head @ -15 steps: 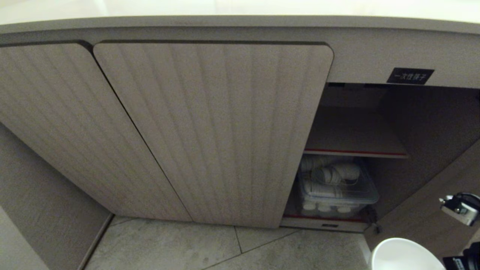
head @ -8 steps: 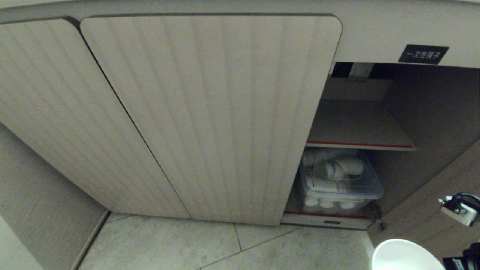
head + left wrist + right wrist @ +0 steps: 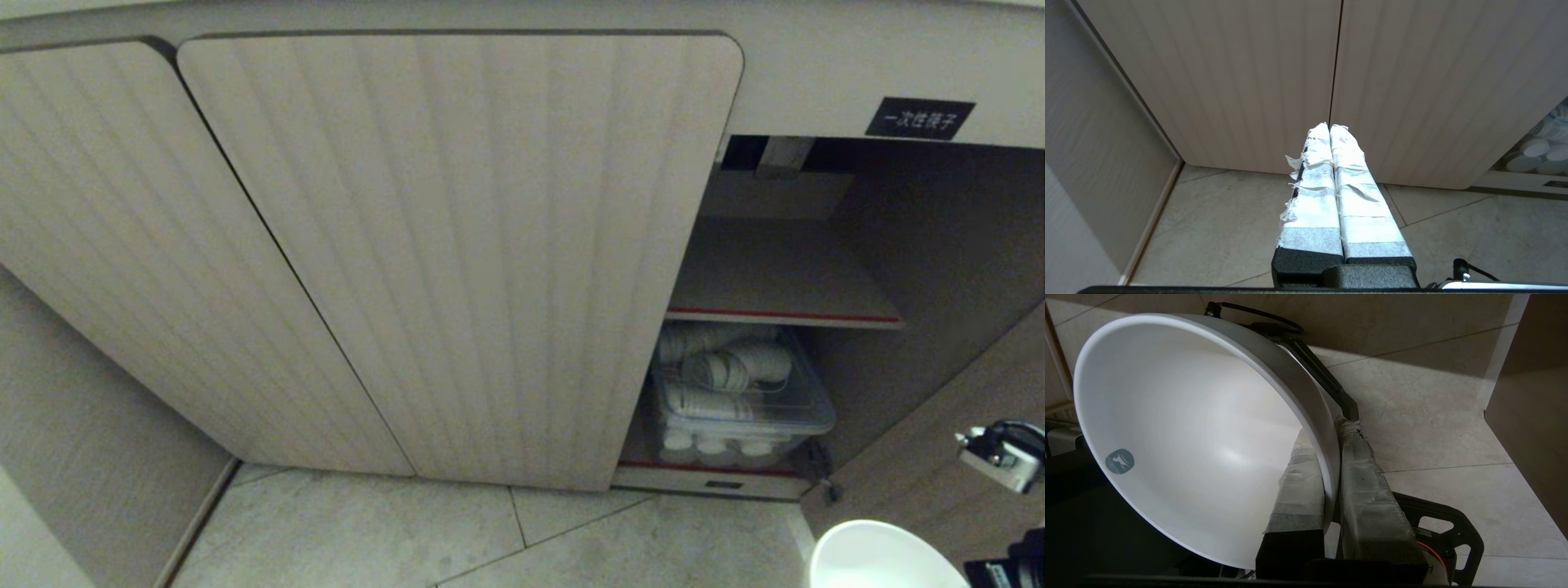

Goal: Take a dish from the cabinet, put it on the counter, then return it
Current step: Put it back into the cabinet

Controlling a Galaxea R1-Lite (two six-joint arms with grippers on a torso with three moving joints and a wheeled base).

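My right end effector (image 3: 1331, 473) is clamped on the rim of the white bowl (image 3: 1188, 437), one finger inside, one outside. The cabinet (image 3: 457, 245) opening lies ahead and to the right, its red-edged shelf (image 3: 784, 315) bare. My left end effector (image 3: 1329, 128) hangs closed, empty.

This looks like a food-service kitchen or canteen serving area, seen at floor level. A low beige cabinet (image 3: 457, 245) with fluted doors carries a small black label (image 3: 920, 118) in white characters, and its open compartment has 1 red-edged shelf (image 3: 784, 314) above a clear plastic box (image 3: 739, 408) packed with stacked white cups. Large grey stone tiles (image 3: 367, 531) cover the floor.
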